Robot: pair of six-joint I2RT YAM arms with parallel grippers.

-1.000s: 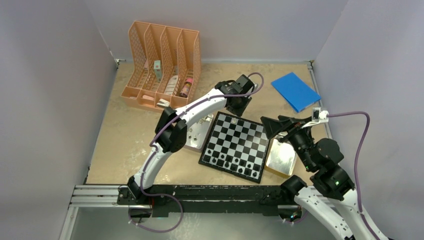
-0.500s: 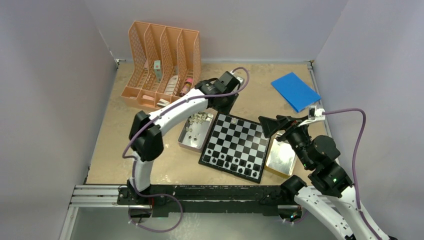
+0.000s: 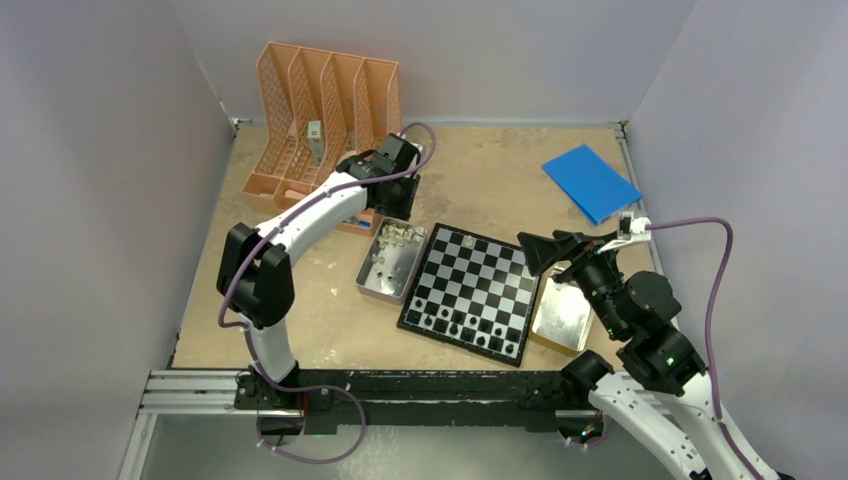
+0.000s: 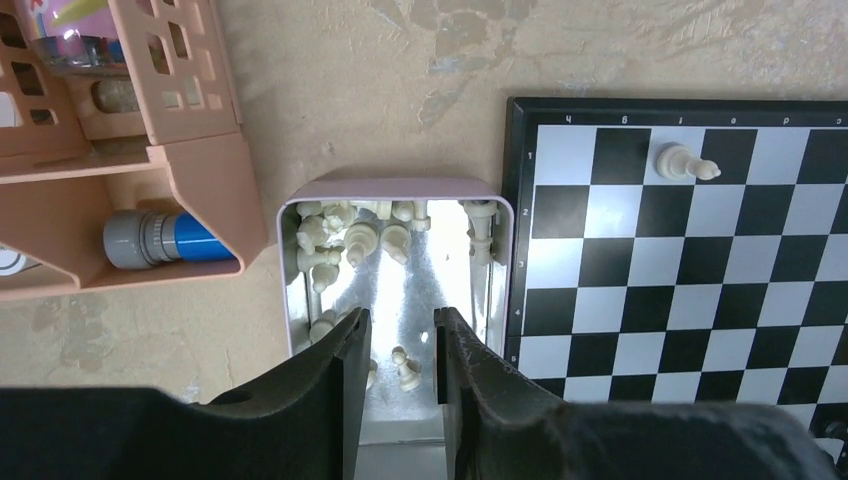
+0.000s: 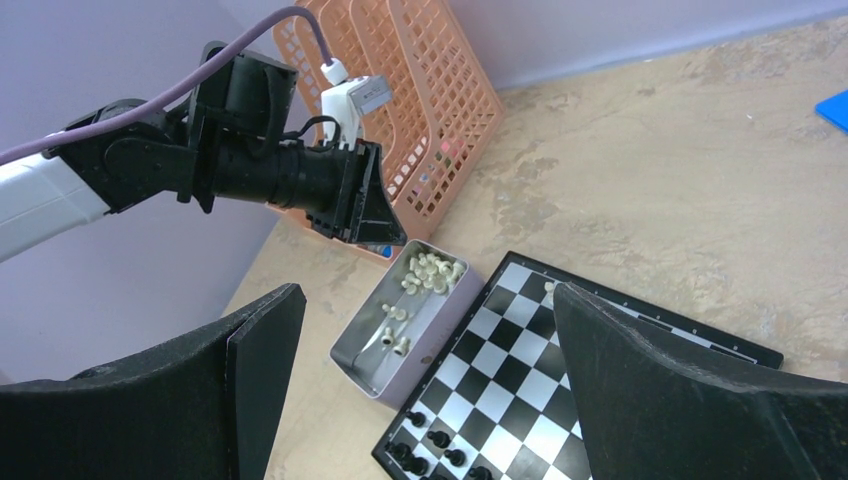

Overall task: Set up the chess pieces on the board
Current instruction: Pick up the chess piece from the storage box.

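Note:
The checkered board lies in the middle of the table. One pale chess piece rests on its far row near the left corner; it stands upright. Several black pieces line the near edge. The other pale pieces lie in a metal tin left of the board. My left gripper hangs over that tin, open a little, with nothing between its fingers. My right gripper is wide open and empty above the board's right side.
An orange file rack stands at the back left, close behind the left wrist; a blue-and-grey tube lies in it. A second shiny tin sits right of the board. A blue pad lies at the back right.
The left arm swung left from the board's far corner to above the tin of pale pieces, leaving one pale piece on the board. The right arm barely moved.

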